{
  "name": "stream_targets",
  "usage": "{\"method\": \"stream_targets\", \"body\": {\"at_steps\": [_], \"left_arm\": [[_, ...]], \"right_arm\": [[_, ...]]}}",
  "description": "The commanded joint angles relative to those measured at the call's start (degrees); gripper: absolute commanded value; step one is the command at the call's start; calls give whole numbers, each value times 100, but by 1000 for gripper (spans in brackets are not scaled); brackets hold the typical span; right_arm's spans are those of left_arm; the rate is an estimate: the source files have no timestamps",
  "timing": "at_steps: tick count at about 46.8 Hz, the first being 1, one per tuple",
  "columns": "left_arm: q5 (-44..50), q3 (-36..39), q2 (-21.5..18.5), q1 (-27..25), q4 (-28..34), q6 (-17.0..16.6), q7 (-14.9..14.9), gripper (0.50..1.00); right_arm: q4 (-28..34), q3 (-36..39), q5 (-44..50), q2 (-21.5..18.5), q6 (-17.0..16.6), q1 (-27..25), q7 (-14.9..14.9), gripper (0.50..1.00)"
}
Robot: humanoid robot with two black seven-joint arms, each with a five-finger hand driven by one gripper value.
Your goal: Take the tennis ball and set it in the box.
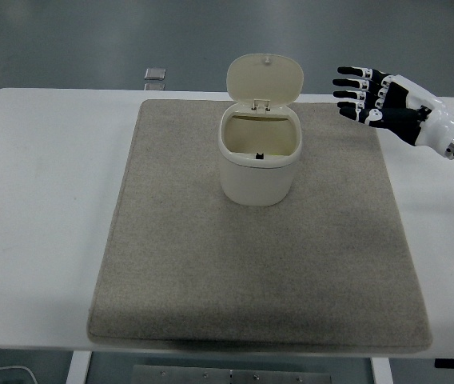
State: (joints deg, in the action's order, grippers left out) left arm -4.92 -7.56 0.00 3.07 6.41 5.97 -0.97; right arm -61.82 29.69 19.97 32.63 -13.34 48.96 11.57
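Your right hand [371,100] hangs empty with fingers spread, well right of the box [260,164], whose lid stands open. No tennis ball shows anywhere; probably it sits inside the box, a light, fuzzy, easily cupped thing

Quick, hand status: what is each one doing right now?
Left hand: not in view.
Right hand: open, fingers spread, holding nothing, in the air to the right of the box.

There is one box [259,164], one mat [195,264], one tabletop [43,200], one hand [375,100], and one small grey object [155,74].
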Motion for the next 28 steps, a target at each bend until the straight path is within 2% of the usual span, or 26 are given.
{"method": "stream_targets", "body": {"at_steps": [1, 8, 20, 28], "left_arm": [[0, 0, 0, 1, 1, 0, 0, 992], [0, 0, 0, 1, 1, 0, 0, 992], [0, 0, 0, 1, 1, 0, 0, 992], [0, 0, 0, 1, 1, 0, 0, 992]], "right_arm": [[56, 1, -475, -125, 349, -44, -102, 860], [310, -8, -1240, -292, 526, -53, -260, 858], [794, 1, -2128, -529, 438, -114, -533, 858], [847, 19, -2261, -565, 403, -114, -525, 862]]}}
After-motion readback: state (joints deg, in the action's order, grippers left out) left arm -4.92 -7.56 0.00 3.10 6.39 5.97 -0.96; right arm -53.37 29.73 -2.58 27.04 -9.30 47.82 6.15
